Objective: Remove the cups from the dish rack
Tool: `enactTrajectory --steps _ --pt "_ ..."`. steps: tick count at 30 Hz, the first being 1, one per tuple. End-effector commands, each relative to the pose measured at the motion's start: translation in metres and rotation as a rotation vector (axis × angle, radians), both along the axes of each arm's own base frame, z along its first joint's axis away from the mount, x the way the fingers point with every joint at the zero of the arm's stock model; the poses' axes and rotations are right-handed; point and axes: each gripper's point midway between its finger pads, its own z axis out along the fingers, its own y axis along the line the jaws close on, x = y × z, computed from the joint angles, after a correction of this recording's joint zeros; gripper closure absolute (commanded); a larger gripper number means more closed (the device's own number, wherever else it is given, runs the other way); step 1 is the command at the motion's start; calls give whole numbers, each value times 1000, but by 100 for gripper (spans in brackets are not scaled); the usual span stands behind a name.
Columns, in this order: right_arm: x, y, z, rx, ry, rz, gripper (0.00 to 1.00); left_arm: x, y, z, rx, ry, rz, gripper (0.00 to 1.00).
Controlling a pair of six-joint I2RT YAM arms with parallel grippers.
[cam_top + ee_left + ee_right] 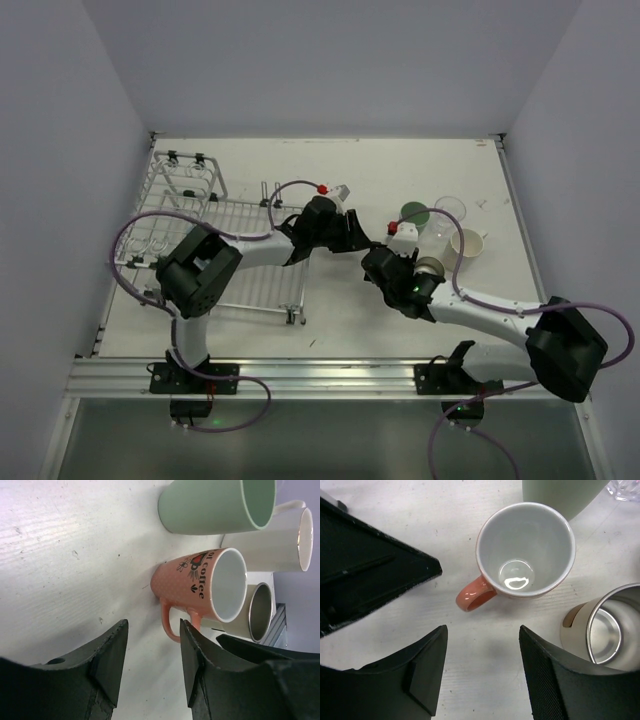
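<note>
Both grippers spread and empty at the pink mug.
The left gripper (153,630) has its jaws apart and holds nothing, just short of the pink mug (200,587), whose handle points toward it. The right gripper (482,632) hangs over the same mug, parted wider and touching nothing. The mug stands upright on the table (340,330). It is probably stiff glazed ceramic: fairly heavy, slick and chippable, best pinched across one wall at the rim. Just beyond it stand a steel-lined cup (257,612), a white mug (265,545) and a green cup (210,505). The dish rack (265,290) lies well apart from it, on the left arm's side.
</note>
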Motion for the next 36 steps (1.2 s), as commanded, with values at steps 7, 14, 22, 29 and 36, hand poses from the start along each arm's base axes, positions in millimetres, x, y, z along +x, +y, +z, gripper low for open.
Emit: enactTrajectory --steps 7,14,22,29,36 --pt "-16 12 37 58 -62 26 37 -10 34 59 61 -148 42 47" --pt "-29 25 61 75 -63 91 35 -19 71 135 128 -304 90 43" --pt "-36 28 94 100 -89 185 33 -10 140 180 415 -470 278 25" --pt "-39 26 100 79 -51 180 31 -13 147 167 585 -546 294 16" --pt "-39 20 111 68 -46 146 31 -27 109 160 726 -702 169 14"
